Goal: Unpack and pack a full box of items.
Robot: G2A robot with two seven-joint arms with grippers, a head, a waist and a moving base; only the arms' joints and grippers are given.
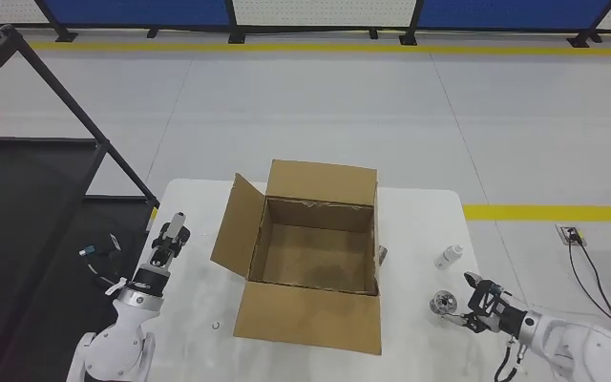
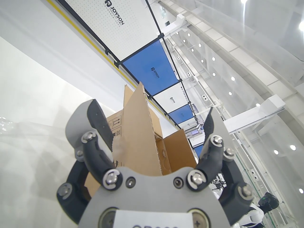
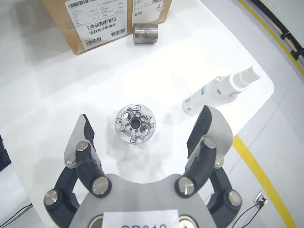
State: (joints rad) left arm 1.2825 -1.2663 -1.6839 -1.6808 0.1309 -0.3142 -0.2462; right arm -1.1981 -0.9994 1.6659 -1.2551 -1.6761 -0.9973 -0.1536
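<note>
An open cardboard box (image 1: 310, 256) stands mid-table with its flaps up and its inside bare. My left gripper (image 1: 170, 239) is open to the left of the box, pointing at its side flap (image 2: 140, 129). My right gripper (image 1: 474, 304) is open near the table's right front, just right of a round machined metal part (image 3: 135, 124) that stands on end, also seen from above (image 1: 442, 303). A white bottle (image 3: 213, 93) stands upright beside that part (image 1: 449, 255). A dull metal cylinder (image 3: 145, 34) rests against the box's right wall.
The white table (image 1: 420, 229) has rounded corners. A small ring (image 1: 218, 327) lies left of the box's front flap. Black framing (image 1: 57, 124) stands off the table's left side. A yellow floor line (image 1: 535, 212) runs to the right.
</note>
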